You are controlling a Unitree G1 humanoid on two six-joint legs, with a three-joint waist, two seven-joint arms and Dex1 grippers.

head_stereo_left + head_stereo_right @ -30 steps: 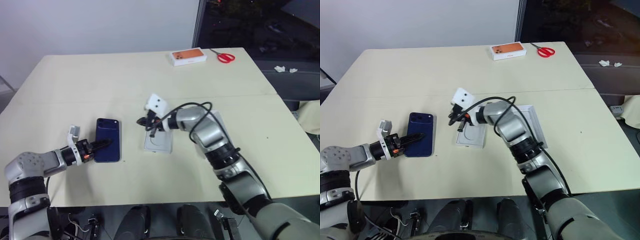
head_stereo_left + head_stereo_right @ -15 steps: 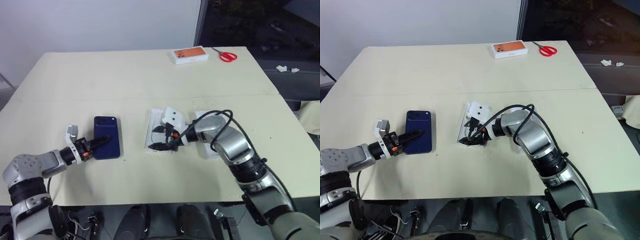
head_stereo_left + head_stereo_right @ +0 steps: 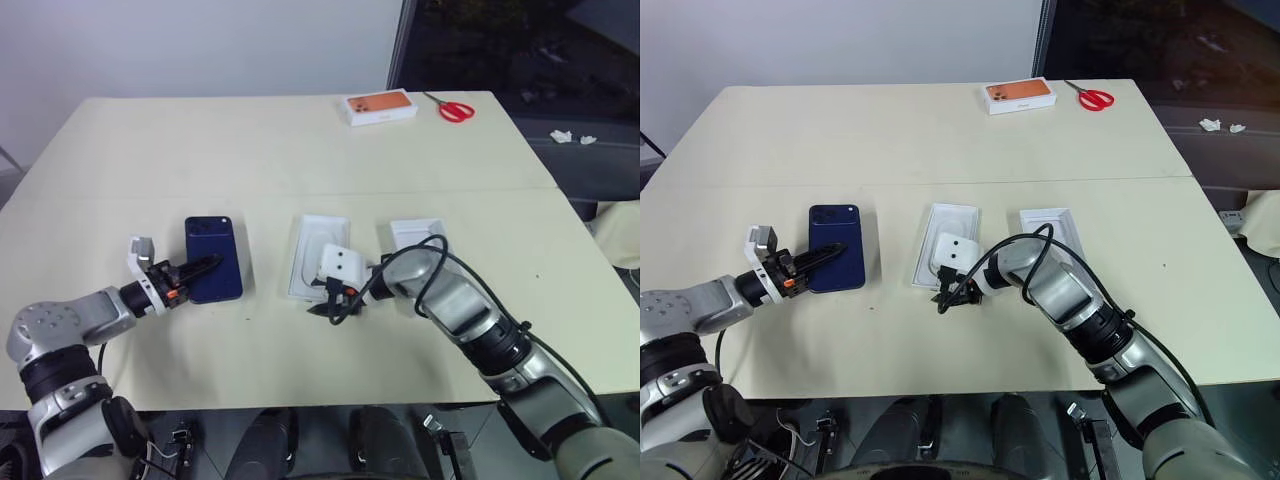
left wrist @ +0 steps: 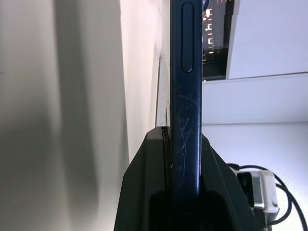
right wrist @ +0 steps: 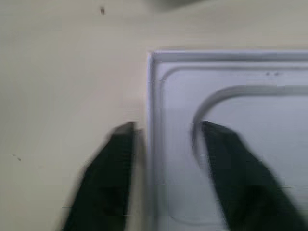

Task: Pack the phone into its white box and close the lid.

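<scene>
Nearest the robot, the left gripper (image 3: 190,272) is clamped on the left long edge of the phone (image 3: 213,258); the left wrist view shows the dark fingers (image 4: 144,187) pinching the slim navy body edge-on, and in the head views the phone's near end looks tipped off the table (image 3: 150,150), presumably so it can be carried to the box. At the same depth, the right gripper (image 3: 952,297) has its fingers (image 5: 120,144) apart, straddling the near wall of the flat white insert with an oval recess (image 3: 318,255). One finger sits outside the rim and one inside, a stance that suggests it means to pinch that edge; no grip is made yet. Just beside the insert, towards the robot's right, lies the white box (image 3: 418,238), open and empty, partly hidden by the right arm. I cannot identify the lid with confidence. Far across the table rest a white box with an orange phone picture (image 3: 378,108) and red-handled scissors (image 3: 455,110), well apart from the work.
</scene>
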